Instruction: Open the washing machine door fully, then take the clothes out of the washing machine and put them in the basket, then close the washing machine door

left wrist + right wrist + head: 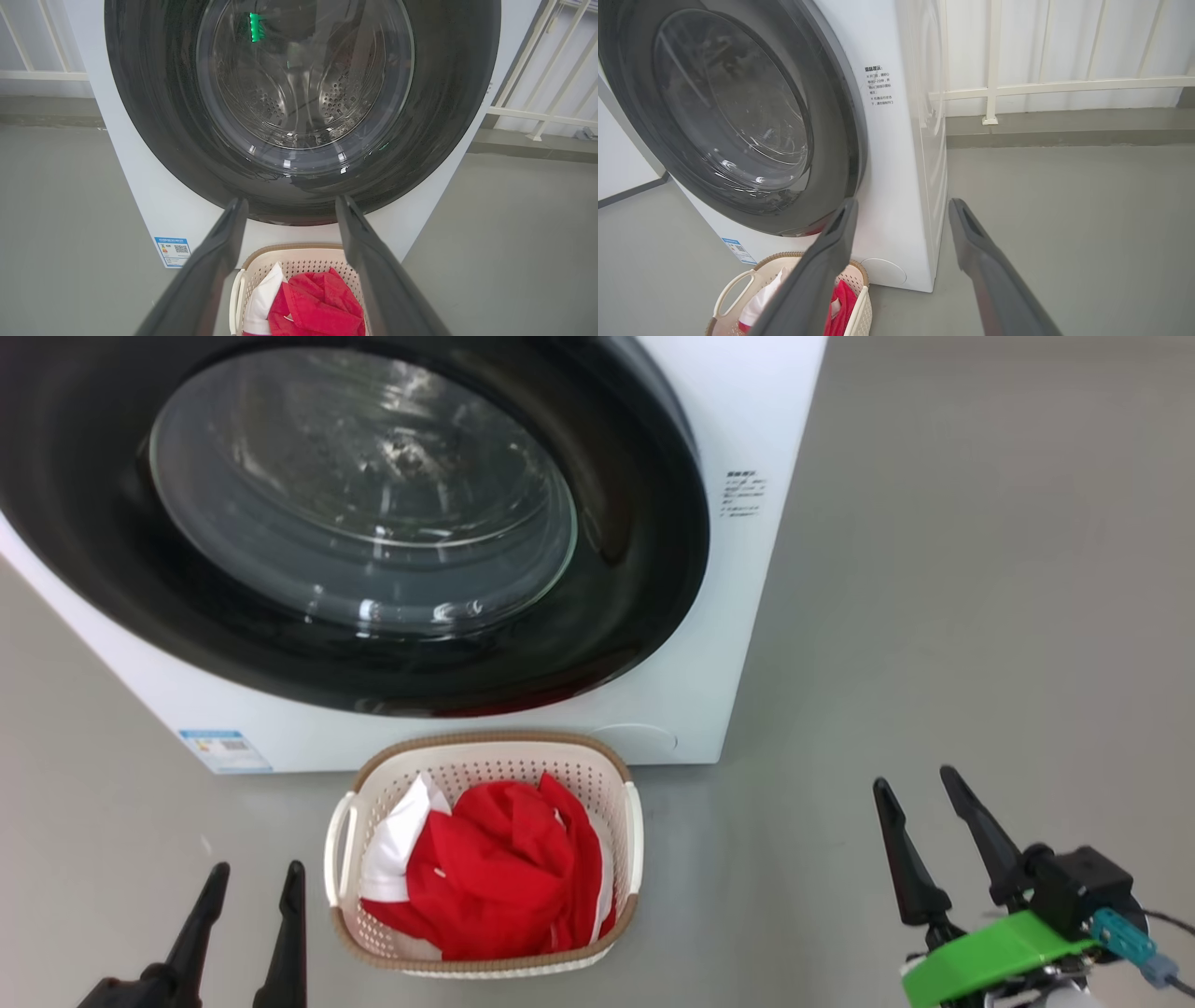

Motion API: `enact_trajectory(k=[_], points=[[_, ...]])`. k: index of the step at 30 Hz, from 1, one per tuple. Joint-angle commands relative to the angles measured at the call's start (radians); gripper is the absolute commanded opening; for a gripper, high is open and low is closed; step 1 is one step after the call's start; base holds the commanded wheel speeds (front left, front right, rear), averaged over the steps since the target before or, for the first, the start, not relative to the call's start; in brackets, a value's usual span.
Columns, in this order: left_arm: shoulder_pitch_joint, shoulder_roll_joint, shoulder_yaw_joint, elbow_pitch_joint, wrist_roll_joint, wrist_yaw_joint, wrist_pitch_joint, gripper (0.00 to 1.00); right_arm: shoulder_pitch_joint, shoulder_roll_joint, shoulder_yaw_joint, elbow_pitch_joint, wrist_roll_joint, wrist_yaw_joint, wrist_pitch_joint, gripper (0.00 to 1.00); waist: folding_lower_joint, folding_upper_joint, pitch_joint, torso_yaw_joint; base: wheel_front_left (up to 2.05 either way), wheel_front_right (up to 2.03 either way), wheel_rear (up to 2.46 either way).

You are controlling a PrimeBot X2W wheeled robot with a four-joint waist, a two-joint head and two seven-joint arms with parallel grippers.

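On floor (pixel 980 616): basket (pixel 485 739) just before washing machine (pixel 756 420), below door (pixel 644 569); clothes (pixel 504 877) in basket.

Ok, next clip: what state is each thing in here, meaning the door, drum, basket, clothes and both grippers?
washing machine door: shut against the machine front.
washing machine: drum looks empty through the glass.
basket: upright on the floor, holding the clothes.
clothes: heaped in the basket.
left gripper: open, empty.
right gripper: open, empty.

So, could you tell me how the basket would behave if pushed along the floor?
The basket looks like thin perforated plastic, so probably light. Low and wide on the smooth floor, it should slide rather than tip. The clothes inside look soft and may shift.
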Motion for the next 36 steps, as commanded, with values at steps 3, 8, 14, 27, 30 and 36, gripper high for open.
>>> enact_trajectory(k=[3, 8, 14, 27, 30, 36], points=[[0.004, 0.02, 0.042, -0.021, 0.011, -0.006, -0.009, 1.0, 0.024, -0.015, 0.013, -0.034, 0.008, -0.004, -0.003, 1.0, 0.0, 0.0, -0.026, -0.02, 0.0, 0.0, 0.0], [0.02, 0.016, 0.048, -0.023, 0.021, -0.006, -0.009, 1.0, 0.062, -0.02, 0.006, -0.04, 0.01, -0.004, -0.003, 1.0, 0.0, 0.0, -0.045, -0.032, 0.0, 0.0, 0.0], [0.041, 0.013, 0.057, -0.022, 0.024, -0.006, -0.009, 1.0, 0.088, -0.023, -0.004, -0.041, 0.013, -0.004, -0.003, 1.0, 0.0, 0.0, -0.068, -0.046, 0.0, 0.0, 0.0], [0.044, 0.009, 0.056, -0.021, 0.024, -0.006, -0.009, 1.0, 0.096, -0.019, -0.011, -0.048, 0.012, -0.004, -0.003, 1.0, 0.0, 0.0, -0.069, -0.049, 0.0, 0.0, 0.0], [0.042, 0.008, 0.057, -0.023, 0.023, -0.006, -0.009, 1.0, 0.095, -0.017, -0.012, -0.049, 0.011, -0.004, -0.003, 1.0, 0.0, 0.0, -0.067, -0.048, 0.0, 0.0, 0.0], [0.043, 0.002, 0.067, -0.031, 0.019, -0.006, -0.009, 1.0, 0.096, -0.016, -0.013, -0.05, 0.009, -0.004, -0.003, 1.0, 0.0, 0.0, -0.069, -0.046, 0.0, 0.0, 0.0]])
